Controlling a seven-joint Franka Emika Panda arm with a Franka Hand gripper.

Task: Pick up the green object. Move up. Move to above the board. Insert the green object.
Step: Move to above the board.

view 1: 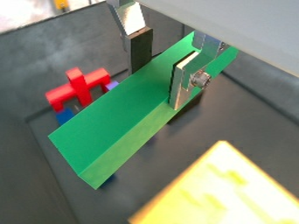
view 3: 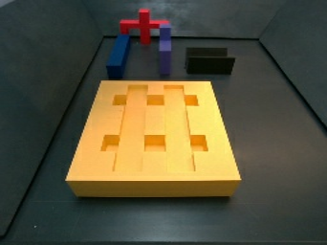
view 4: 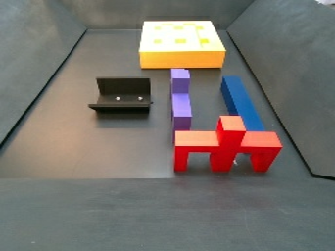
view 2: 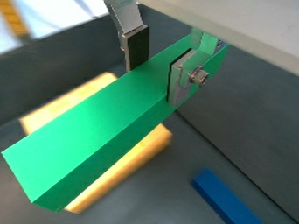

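Wrist views show the gripper (view 2: pixel 158 63) clamping the green object (view 2: pixel 100 136), lifted clear; next, travel above the board (view 3: pixel 153 129) and align.

Readable text: none in any view.
Green bar (view 1: pixel 122 122): plain, unmarked, clamped between the fingers of the gripper (view 1: pixel 160 61) in both wrist views.
Board (view 3: pixel 156 134): bare yellow-orange, no lettering.
Fixture (view 4: pixel 123 96): dark, no label legible.

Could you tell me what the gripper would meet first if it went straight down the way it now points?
The gripper holds the green object, which would probably land first on the board showing under it; depth is unclear.
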